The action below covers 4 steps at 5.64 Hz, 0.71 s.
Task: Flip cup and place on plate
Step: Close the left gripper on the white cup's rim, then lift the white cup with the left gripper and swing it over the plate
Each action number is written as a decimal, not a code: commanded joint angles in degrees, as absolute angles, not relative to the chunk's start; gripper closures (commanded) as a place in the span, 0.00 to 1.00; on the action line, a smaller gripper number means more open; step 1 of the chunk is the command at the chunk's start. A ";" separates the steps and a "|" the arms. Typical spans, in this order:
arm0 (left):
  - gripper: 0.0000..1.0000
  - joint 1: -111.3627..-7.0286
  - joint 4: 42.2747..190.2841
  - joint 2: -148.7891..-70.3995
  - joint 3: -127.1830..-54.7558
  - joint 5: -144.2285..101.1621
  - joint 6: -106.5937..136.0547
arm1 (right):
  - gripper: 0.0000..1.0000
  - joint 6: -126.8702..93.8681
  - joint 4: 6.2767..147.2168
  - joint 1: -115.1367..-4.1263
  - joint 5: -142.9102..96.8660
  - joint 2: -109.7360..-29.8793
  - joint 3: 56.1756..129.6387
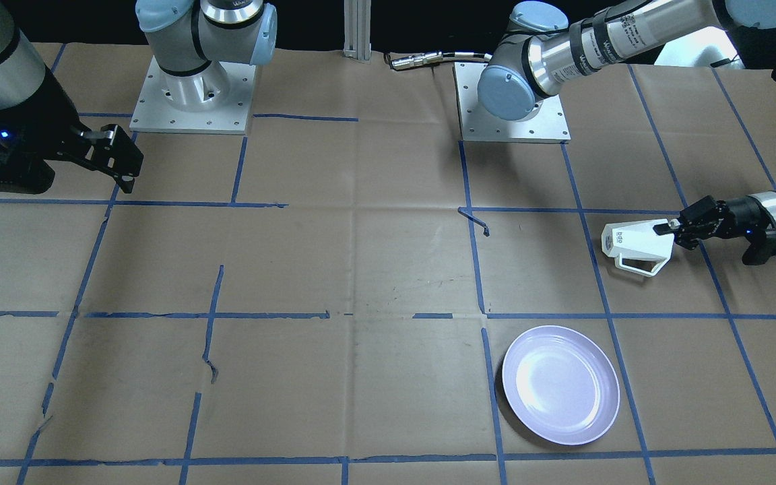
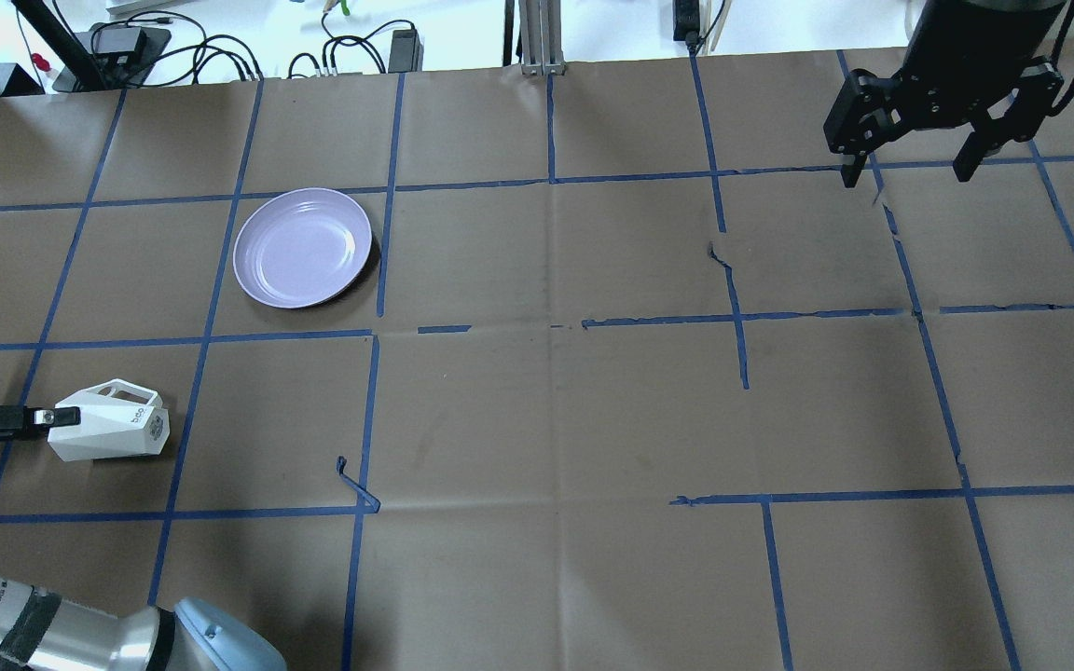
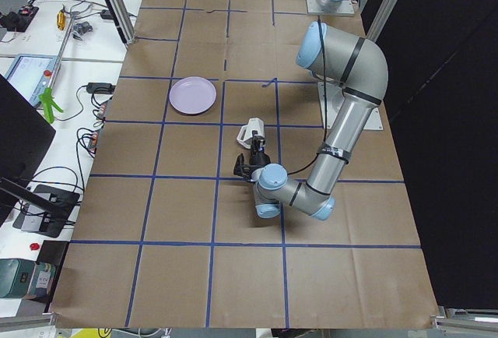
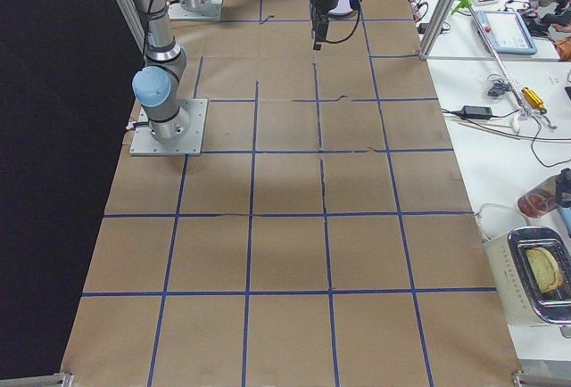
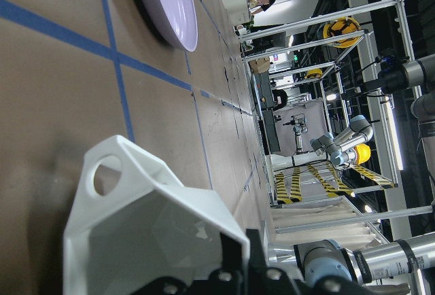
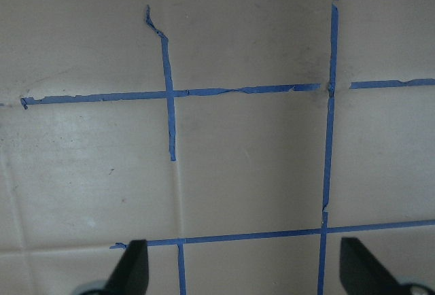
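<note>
The white faceted cup lies on its side, base with the dark logo facing the table's middle and handle toward the plate. It also shows in the overhead view and the left wrist view. My left gripper is shut on the cup's rim, also seen from overhead. I cannot tell whether the cup touches the table. The lavender plate sits empty, apart from the cup, and shows overhead. My right gripper is open and empty, far away above the table.
Brown paper with a blue tape grid covers the table. Loose curled tape lies near the cup's square. The arm bases stand at the robot's side. Cables and equipment lie beyond the far edge.
</note>
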State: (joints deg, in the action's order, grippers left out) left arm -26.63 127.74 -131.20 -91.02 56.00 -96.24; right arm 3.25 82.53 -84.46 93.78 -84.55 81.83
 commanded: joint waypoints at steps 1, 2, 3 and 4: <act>1.00 -26.89 129.72 -124.08 -90.53 56.07 -90.58 | 0.00 3.25 82.62 -84.46 93.78 -84.55 81.83; 1.00 -28.37 129.55 -115.14 -90.53 56.25 -82.78 | 0.00 3.25 82.53 -84.46 93.78 -84.55 81.83; 1.00 -31.87 128.59 -106.61 -90.53 56.25 -76.01 | 0.00 3.25 82.53 -84.46 93.78 -84.55 81.83; 1.00 -36.78 123.62 -99.91 -90.53 58.43 -69.85 | 0.00 3.25 82.62 -84.46 93.78 -84.55 81.83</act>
